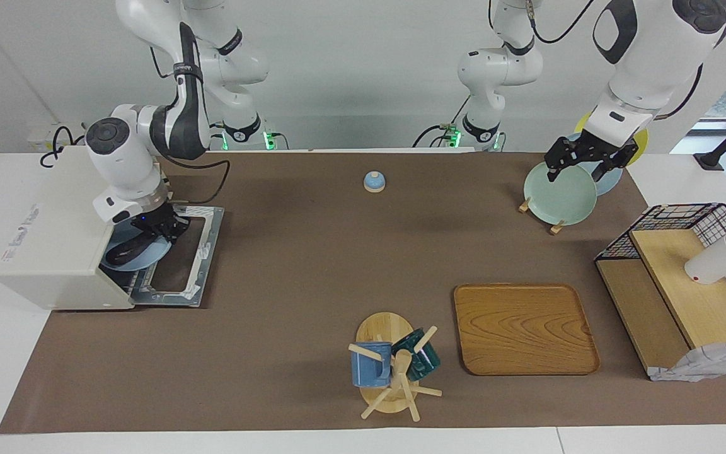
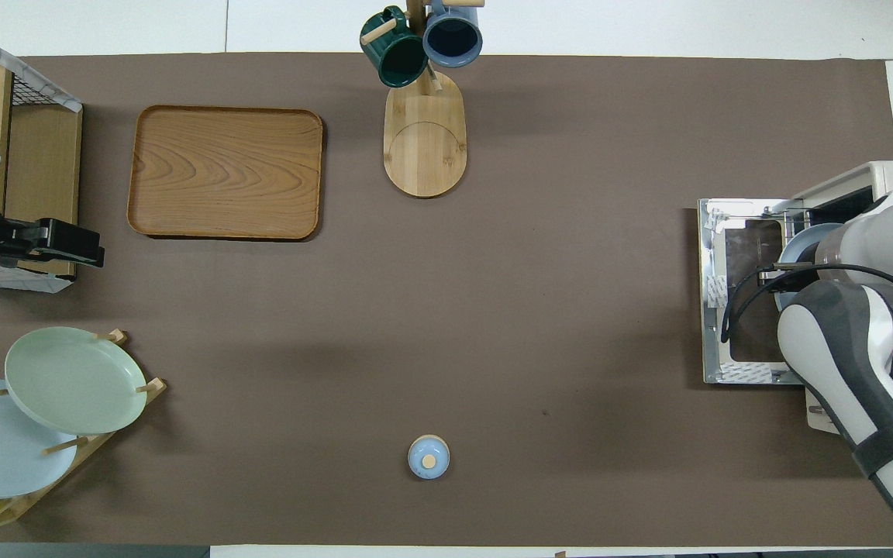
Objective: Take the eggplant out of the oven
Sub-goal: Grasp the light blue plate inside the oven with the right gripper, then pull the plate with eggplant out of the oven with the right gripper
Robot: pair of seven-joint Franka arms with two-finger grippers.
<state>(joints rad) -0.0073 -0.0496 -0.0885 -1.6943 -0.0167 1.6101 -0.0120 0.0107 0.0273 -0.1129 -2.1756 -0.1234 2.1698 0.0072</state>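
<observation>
The cream-white oven [image 1: 54, 252] stands at the right arm's end of the table with its door [image 1: 180, 265] folded down flat. In its mouth a light blue plate [image 1: 152, 253] carries the dark eggplant [image 1: 127, 251]. My right gripper [image 1: 160, 230] reaches into the mouth and is shut on the plate's rim. In the overhead view the right arm covers the eggplant; only the oven [image 2: 884, 180], its door [image 2: 741, 310] and the plate's rim [image 2: 797, 242] show. My left gripper [image 1: 582, 165] waits open over the plate rack, and its black fingers [image 2: 67, 240] also show in the overhead view.
A plate rack [image 1: 558, 192] holds green, blue and yellow plates. Mid-table there is a wooden tray [image 1: 525, 328] and a mug tree [image 1: 393, 366] with two mugs. A small blue lidded pot [image 1: 374, 181] sits near the robots. A wire shelf [image 1: 684, 277] stands at the left arm's end.
</observation>
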